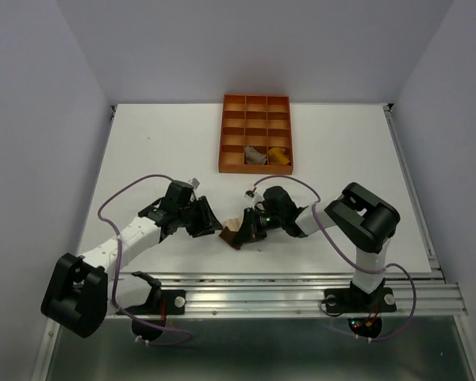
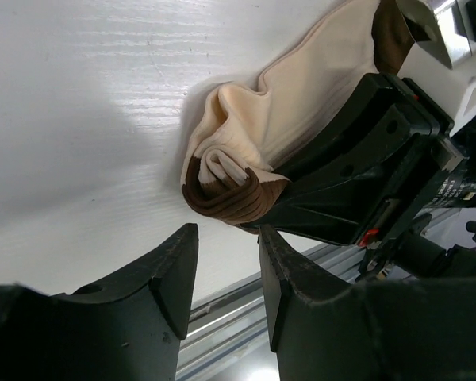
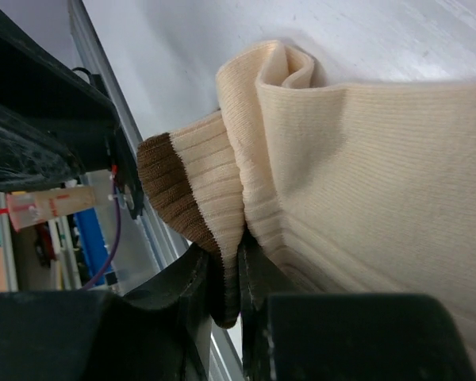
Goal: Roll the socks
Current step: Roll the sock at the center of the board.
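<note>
A cream sock with a brown cuff lies near the table's front edge between my two grippers. In the left wrist view the cream sock is partly rolled, its brown cuff wrapped round the roll's end. My right gripper is shut on the folded cuff edge of the sock. My left gripper stands open just short of the roll, nothing between its fingers. From above, the left gripper sits left of the sock and the right gripper right of it.
An orange gridded tray stands at the back centre. Its front row holds a yellow bundle and a pale bundle. A metal rail runs along the front edge close in front of the sock.
</note>
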